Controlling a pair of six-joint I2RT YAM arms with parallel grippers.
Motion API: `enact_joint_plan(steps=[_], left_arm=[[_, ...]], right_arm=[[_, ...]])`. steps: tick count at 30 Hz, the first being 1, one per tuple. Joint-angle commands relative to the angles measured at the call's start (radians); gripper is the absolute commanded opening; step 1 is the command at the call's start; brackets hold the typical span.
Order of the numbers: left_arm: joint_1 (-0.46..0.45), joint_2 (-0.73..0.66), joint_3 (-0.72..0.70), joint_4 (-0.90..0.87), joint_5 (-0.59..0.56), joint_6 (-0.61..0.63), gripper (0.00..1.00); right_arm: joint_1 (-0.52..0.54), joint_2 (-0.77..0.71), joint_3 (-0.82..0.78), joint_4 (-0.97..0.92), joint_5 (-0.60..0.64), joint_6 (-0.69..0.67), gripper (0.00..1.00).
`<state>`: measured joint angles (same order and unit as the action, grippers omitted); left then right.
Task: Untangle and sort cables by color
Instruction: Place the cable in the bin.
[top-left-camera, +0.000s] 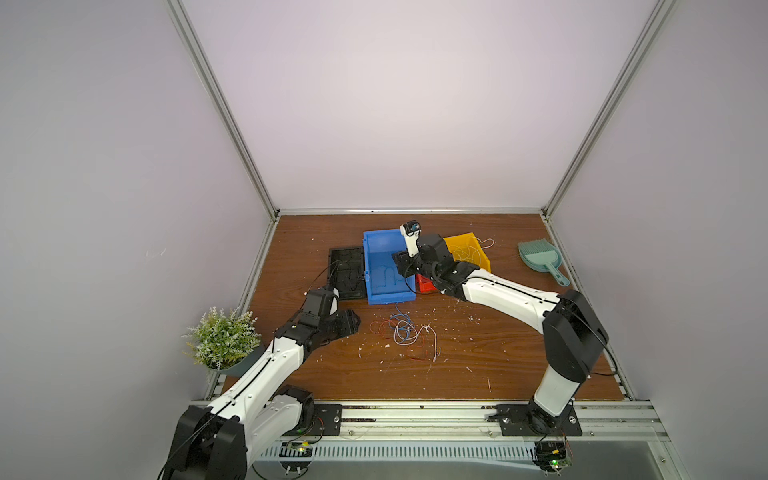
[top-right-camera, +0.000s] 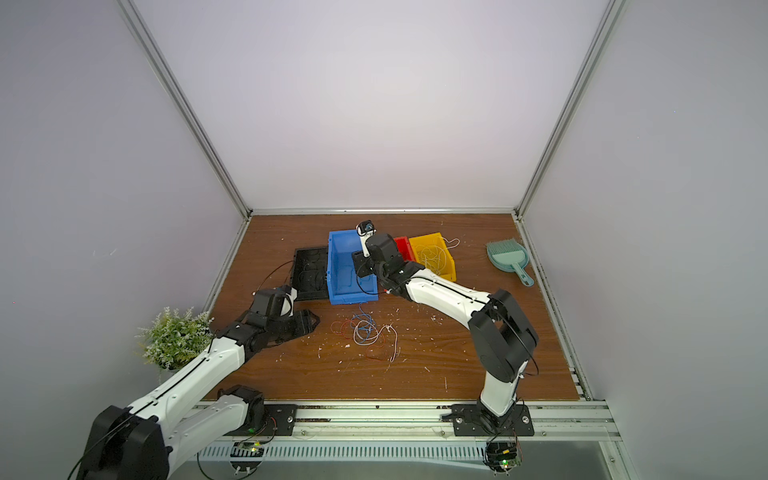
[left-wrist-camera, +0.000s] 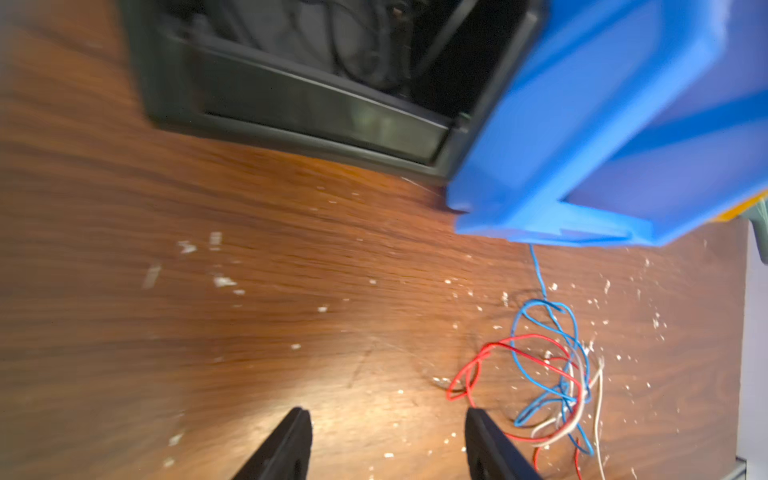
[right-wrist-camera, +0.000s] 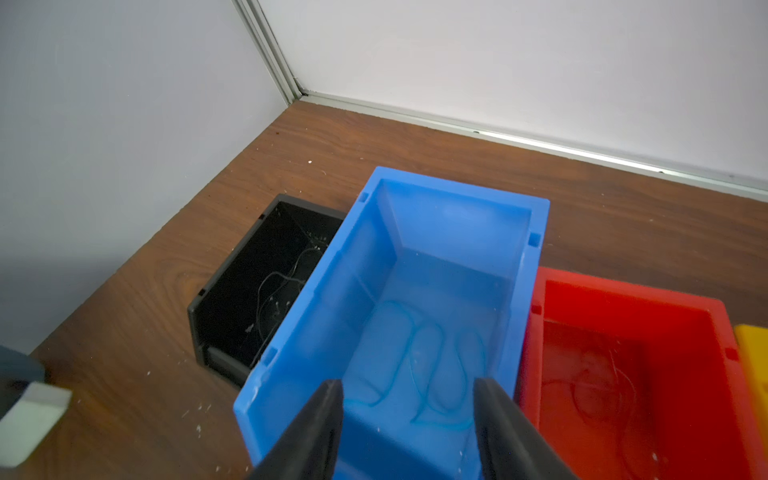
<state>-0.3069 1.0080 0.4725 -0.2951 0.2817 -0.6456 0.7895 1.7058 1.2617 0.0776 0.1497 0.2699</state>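
Black fingers (right-wrist-camera: 316, 436) of the right gripper (right-wrist-camera: 408, 382) stand well apart with nothing between them, above the blue bin (right-wrist-camera: 536, 241). A blue cable (right-wrist-camera: 440, 422) lies on the bin's floor below them, snaked in loops along the bin's length. Over the counter (top-left-camera: 498, 353), the left gripper (left-wrist-camera: 387, 411) gapes empty too. The tangle of red, blue and white cables (left-wrist-camera: 552, 374) lies just beside it on the robot's right, untouched. One blue strand (left-wrist-camera: 538, 270) stretches toward the blue bin.
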Motion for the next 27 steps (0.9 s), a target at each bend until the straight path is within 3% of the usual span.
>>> enact_joint_plan(steps=[1,4,8,11,15,27], left_arm=[[-0.045,0.053,-0.011,0.065,0.031,-0.038,0.63],[-0.077,0.100,-0.003,0.085,0.044,-0.044,0.63],[-0.124,0.122,0.000,0.103,0.025,-0.056,0.62],[-0.141,0.128,0.000,0.111,0.029,-0.062,0.62],[-0.141,0.101,-0.002,0.089,0.004,-0.071,0.61],[-0.140,0.024,-0.055,0.139,0.055,-0.084,0.61]], right_arm=[[-0.005,-0.147,-0.069,-0.051,-0.032,-0.022,0.57],[-0.004,-0.240,-0.171,-0.121,-0.070,-0.025,0.58],[0.000,-0.327,-0.309,-0.174,-0.259,-0.035,0.59],[0.034,-0.353,-0.388,-0.184,-0.331,-0.029,0.59],[0.053,-0.329,-0.441,-0.165,-0.333,-0.015,0.58],[0.060,-0.100,-0.365,-0.082,-0.228,0.291,0.52]])
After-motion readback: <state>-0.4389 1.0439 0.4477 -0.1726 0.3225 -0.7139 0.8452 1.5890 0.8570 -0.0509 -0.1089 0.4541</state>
